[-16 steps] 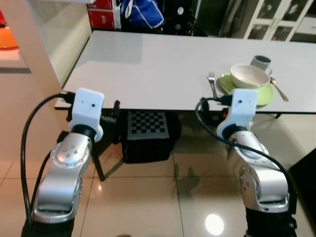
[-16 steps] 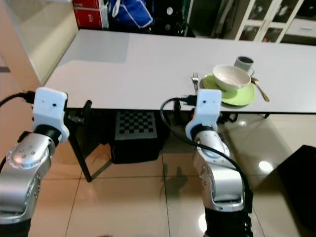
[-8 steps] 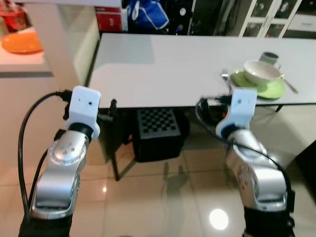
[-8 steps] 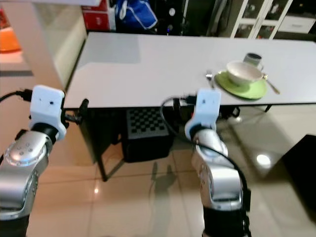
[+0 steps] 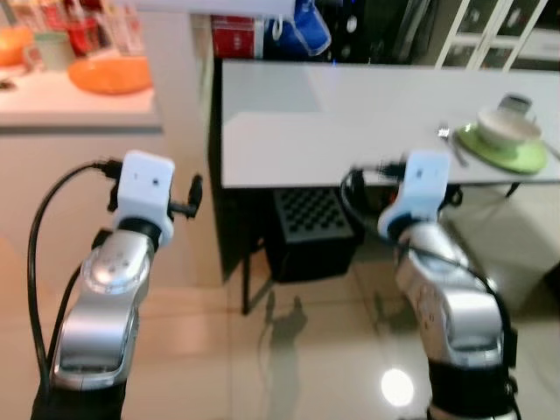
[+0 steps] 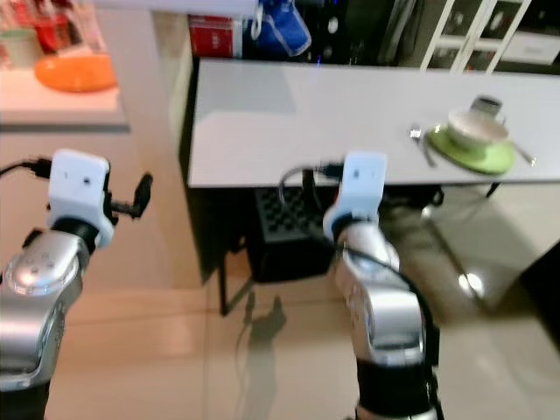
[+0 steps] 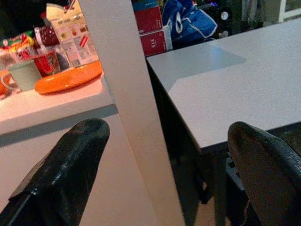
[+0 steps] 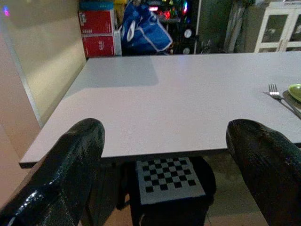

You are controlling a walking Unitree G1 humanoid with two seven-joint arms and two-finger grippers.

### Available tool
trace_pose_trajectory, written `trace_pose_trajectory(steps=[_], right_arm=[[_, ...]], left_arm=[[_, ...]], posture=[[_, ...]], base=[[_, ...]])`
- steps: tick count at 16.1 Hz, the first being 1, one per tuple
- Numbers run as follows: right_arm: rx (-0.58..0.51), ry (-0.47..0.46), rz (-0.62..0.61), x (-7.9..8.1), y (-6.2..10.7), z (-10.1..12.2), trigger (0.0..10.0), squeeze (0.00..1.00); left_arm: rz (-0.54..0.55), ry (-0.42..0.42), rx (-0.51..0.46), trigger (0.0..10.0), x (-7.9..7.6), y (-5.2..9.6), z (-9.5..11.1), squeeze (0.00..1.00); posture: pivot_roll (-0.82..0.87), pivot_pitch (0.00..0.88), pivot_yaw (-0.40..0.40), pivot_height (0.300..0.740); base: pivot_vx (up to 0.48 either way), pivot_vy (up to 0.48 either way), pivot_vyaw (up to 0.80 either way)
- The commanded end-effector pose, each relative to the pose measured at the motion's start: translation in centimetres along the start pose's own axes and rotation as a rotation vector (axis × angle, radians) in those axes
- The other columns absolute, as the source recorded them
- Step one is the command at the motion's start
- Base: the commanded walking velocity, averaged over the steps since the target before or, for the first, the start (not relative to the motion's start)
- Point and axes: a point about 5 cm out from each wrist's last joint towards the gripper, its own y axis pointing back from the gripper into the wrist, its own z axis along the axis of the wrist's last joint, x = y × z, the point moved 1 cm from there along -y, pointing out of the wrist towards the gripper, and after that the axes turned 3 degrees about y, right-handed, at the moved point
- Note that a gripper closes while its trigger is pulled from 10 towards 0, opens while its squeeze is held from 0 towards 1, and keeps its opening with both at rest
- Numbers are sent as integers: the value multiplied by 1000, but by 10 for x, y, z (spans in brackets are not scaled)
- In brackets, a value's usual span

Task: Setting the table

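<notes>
The robot stands on a glossy tiled floor (image 5: 289, 350) short of a long white bench (image 6: 332, 109), both silver arms raised in front of it. The left hand (image 7: 160, 174) is empty, its two black fingers (image 7: 66, 165) spread wide apart, and it faces a pale pillar (image 7: 124, 94) that stands between the white bench and a lower side bench (image 5: 52, 92). The right hand (image 8: 164, 169) is likewise empty with its fingers (image 8: 265, 160) well apart, held near the white bench's near edge and looking across its top. At the far right end of the white bench sits the place setting: a green plate (image 6: 481, 157) with a white bowl (image 6: 477, 129) on it, a fork (image 6: 422, 144) just beside the plate on its left, a spoon (image 6: 525, 154) on its right, and a cup (image 6: 486, 106) behind it. Under the bench stands a dark box with a black-and-white checkerboard panel (image 8: 170, 181). On the side bench lie an orange plate (image 7: 68, 77), a pale green mug (image 7: 23, 75) and some printed packets (image 7: 70, 35) whose writing is too small to read. Behind the white bench are red boxes (image 8: 98, 33) with white lettering that cannot be read, a blue bag (image 8: 143, 29) and white cabinets with glass doors (image 8: 277, 26).
</notes>
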Motion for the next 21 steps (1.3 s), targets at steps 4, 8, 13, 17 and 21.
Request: trace_pose_trajectory(steps=[4, 8, 13, 17, 21], right_arm=[[17, 11, -51, -10, 2, -6, 10000, 0], [2, -10, -20, -9, -2, -3, 10000, 0], [-2, -7, -4, -4, -4, -3, 10000, 0], [-5, -3, -10, -5, -5, -5, 10000, 0], [-15, 12, -1, 0, -7, -3, 10000, 0]], left_arm=[[-19, 8, -15, 10000, -7, -3, 3, 0], [-11, 19, -14, 10000, -8, -4, 3, 0], [10, 40, -12, 10000, -4, -3, 2, 0], [3, 34, -21, 10000, -8, -5, 3, 0], [5, 24, -21, 10000, -5, -6, 3, 0]], posture=[[76, 0, -39, 740], [81, 0, -47, 740], [82, 0, -47, 740], [92, 0, -51, 740], [94, 0, -52, 740]], base=[[0, 480, 0], [0, 480, 0], [0, 480, 0], [0, 480, 0], [0, 480, 0]])
